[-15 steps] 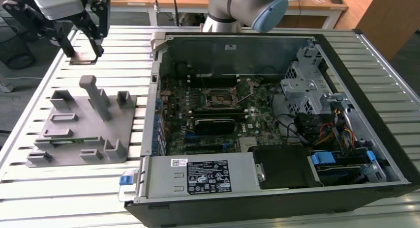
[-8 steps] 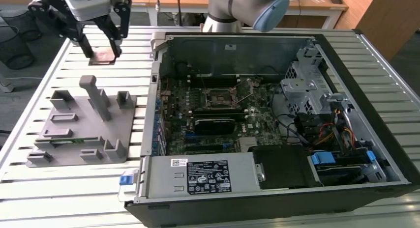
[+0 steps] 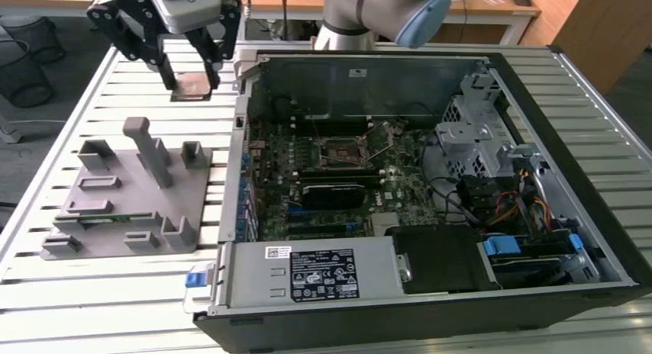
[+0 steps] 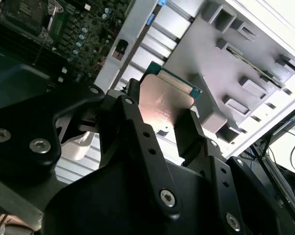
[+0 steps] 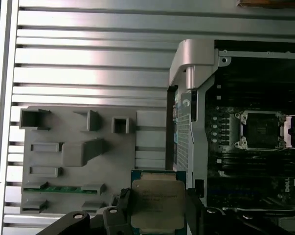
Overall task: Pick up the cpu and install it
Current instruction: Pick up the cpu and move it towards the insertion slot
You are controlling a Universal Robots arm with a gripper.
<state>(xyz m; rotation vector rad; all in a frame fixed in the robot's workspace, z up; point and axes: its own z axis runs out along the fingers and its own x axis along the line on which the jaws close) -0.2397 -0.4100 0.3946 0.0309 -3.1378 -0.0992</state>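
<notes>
The cpu (image 3: pixel 192 88), a flat square chip with a shiny metal top and green rim, is clamped by its edges in the gripper (image 3: pixel 191 81), above the slatted table (image 3: pixel 122 79).

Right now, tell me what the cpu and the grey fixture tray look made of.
The cpu: a metal top, it seems, silver-grey with a soft glare, and a green board edge around it. The fixture tray: likely plastic, matt grey, no glints, blocky moulded shapes.

One cpu (image 5: pixel 158 201), one tool (image 3: pixel 191 81), one fixture tray (image 3: pixel 130 195), one open computer case (image 3: pixel 428 81), one socket (image 3: pixel 344 152)
</notes>
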